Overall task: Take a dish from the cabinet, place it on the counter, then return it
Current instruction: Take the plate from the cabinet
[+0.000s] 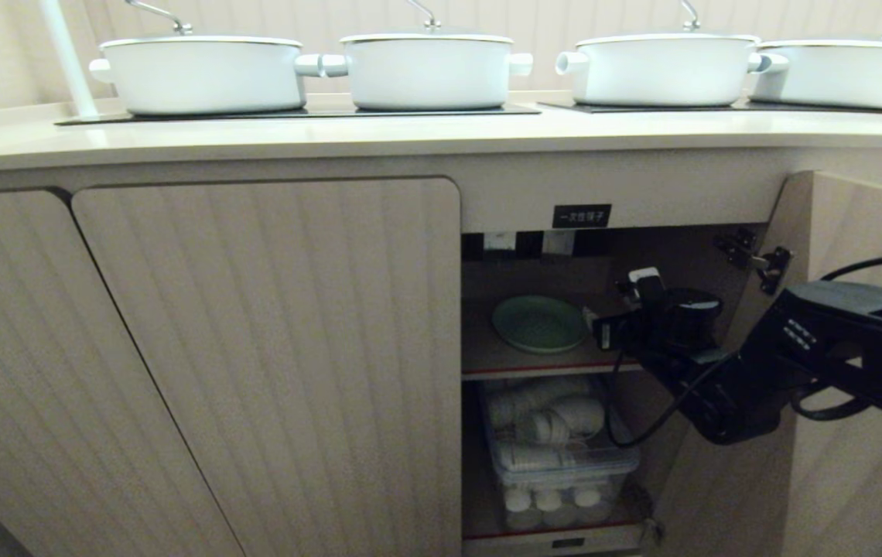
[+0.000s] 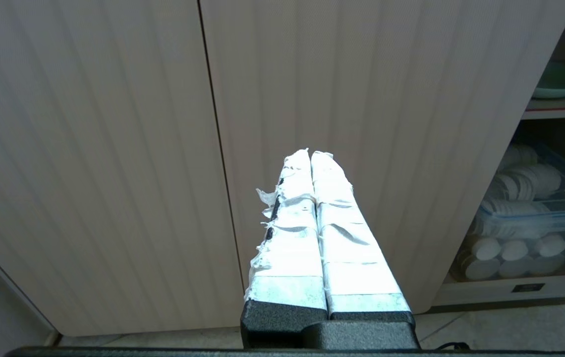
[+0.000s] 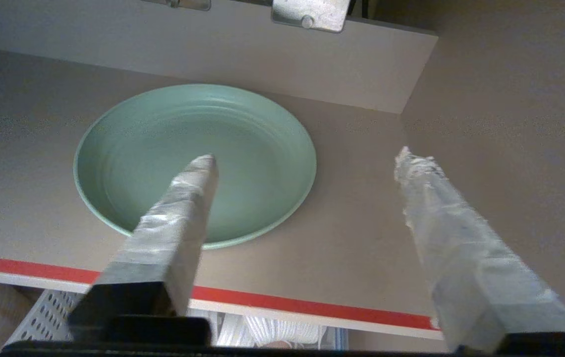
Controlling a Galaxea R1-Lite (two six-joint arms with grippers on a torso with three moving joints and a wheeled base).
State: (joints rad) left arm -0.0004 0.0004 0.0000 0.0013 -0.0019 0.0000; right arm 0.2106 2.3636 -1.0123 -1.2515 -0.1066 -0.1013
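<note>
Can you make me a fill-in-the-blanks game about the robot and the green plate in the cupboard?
1. The green plate lies on the cupboard's inner ____.
2. The right gripper has its fingers ____, holding nothing.
3. On the counter stand ____ white pots.
4. The left gripper is parked in front of a ____ cupboard door.

Missing words: shelf; open; four; closed
</note>
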